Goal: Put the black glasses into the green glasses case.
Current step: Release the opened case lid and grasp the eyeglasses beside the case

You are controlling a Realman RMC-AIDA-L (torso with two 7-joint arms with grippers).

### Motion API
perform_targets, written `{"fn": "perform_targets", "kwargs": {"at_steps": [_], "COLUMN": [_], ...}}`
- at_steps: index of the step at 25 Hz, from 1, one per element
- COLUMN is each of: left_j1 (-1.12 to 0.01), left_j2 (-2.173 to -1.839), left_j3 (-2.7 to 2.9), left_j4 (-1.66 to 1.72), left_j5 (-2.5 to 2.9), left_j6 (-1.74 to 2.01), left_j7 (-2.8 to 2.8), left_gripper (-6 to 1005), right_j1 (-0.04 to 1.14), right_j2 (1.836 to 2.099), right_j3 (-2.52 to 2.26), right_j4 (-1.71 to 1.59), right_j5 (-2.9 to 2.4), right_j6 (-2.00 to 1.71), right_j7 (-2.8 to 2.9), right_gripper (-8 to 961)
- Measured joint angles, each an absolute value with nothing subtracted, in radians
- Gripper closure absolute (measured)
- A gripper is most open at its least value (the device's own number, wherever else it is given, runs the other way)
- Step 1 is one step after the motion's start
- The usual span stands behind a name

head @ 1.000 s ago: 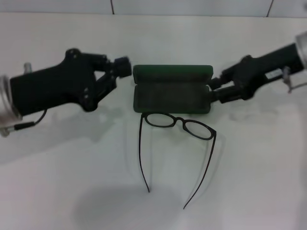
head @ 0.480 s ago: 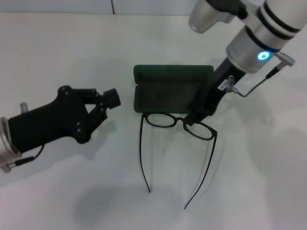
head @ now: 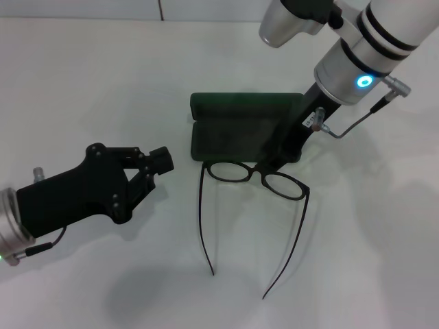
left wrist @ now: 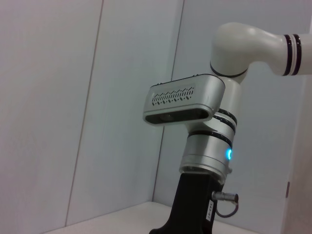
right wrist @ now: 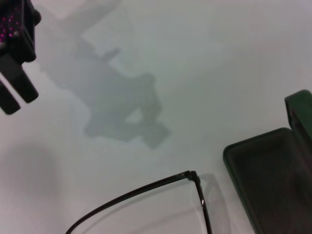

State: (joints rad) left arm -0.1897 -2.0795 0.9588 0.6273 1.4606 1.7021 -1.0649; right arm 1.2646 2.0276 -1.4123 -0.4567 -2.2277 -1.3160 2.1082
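Note:
The black glasses point(head: 230, 171) lie on the white table with lenses toward the case and both temple arms stretched toward me; one hinge and temple point(right wrist: 192, 175) show in the right wrist view. Just behind them, the green glasses case point(head: 233, 140) lies open with its lid point(head: 247, 105) folded back; its dark lining point(right wrist: 265, 183) also shows in the right wrist view. My right gripper point(head: 267, 164) reaches down from above to the glasses' bridge at the case's front edge, its tip hidden by its own body. The left gripper point(head: 164, 159) point(right wrist: 17, 92) hovers left of the case, shut and holding nothing.
The white table point(head: 103, 82) extends all around the case and glasses. A light wall rises behind its far edge. In the left wrist view only the right arm point(left wrist: 209, 146), the wall and a strip of the table appear.
The right arm swung from a low reach at the case's right end to a steep pose above the glasses' bridge. The left arm pulled back from the case toward the near left.

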Motion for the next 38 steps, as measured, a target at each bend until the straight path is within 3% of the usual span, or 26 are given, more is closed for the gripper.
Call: {"fn": "perform_targets", "kwargs": {"at_steps": [15, 17, 38], "left_j1": [-0.231, -0.229, -0.231], "left_j2": [-2.080, -2.081, -2.083], "left_j3": [0.959, 0.959, 0.959], "left_j4": [0.564, 0.564, 0.541], "left_j5": [1.460, 1.460, 1.459], "left_j6": [1.693, 1.693, 1.692], "left_j7": [-1.036, -1.036, -1.035], "left_gripper": [952, 952, 954], "right_j1": [1.231, 1.224, 1.202], "right_j2": [2.028, 2.028, 2.028], "right_j3": [-1.545, -1.546, -1.598], "right_j4": [-0.433, -0.436, -0.416], "right_j5": [-2.126, -2.111, -2.003], "right_j6": [-1.254, -1.246, -1.209], "right_j7": [2.088, 2.075, 2.026], "right_gripper": [540, 644, 749]}}
